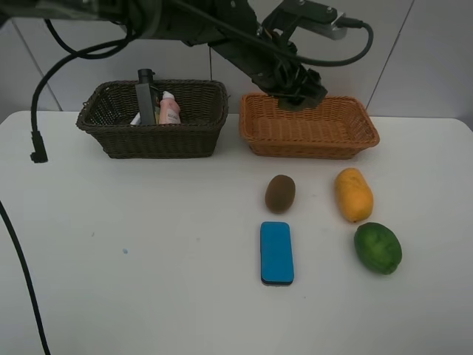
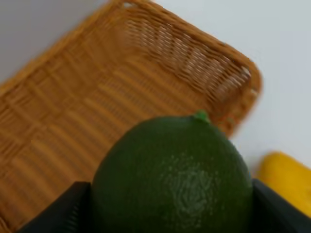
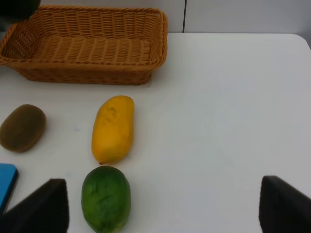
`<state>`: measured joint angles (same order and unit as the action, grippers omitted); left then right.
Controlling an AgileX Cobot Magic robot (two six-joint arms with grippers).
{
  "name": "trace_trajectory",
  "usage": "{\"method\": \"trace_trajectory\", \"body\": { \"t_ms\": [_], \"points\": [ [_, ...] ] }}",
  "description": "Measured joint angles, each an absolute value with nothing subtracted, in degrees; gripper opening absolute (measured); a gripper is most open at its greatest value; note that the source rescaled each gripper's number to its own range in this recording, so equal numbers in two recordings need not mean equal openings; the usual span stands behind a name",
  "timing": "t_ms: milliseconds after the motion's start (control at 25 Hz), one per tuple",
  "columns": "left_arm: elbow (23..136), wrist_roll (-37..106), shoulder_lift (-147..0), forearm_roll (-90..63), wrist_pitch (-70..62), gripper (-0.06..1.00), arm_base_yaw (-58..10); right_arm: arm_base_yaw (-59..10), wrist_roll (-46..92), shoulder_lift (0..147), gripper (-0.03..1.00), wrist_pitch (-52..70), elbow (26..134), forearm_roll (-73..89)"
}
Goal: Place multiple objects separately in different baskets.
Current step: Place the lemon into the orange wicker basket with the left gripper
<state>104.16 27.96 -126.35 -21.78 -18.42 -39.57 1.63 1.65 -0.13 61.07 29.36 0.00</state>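
My left gripper reaches across and hangs over the light orange basket. It is shut on a green round fruit, which fills the left wrist view between the two dark fingers. A second green fruit, the mango, the kiwi and the blue eraser lie on the table. The dark brown basket holds the pump bottle, the pink bottle and a small tube. My right gripper is open above the table beside the green fruit and mango.
The white table reaches a wall just behind the baskets. A black cable hangs down over the table's left side. The left arm's links stretch above the dark basket.
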Motion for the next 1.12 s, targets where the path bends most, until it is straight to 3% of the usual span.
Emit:
{"method": "trace_trajectory", "body": {
  "t_ms": [400,800,1120],
  "points": [
    [104.6,25.7,-136.4,-22.0,0.5,0.69,-39.5,1.6,1.6,-0.1,1.00,61.1,29.4,0.0],
    [104.6,21.9,-137.6,-22.3,3.6,0.69,-39.5,1.6,1.6,-0.1,1.00,61.1,29.4,0.0],
    [104.6,21.9,-137.6,-23.3,2.4,0.92,-39.3,1.6,1.6,-0.1,1.00,61.1,29.4,0.0]
  ]
}}
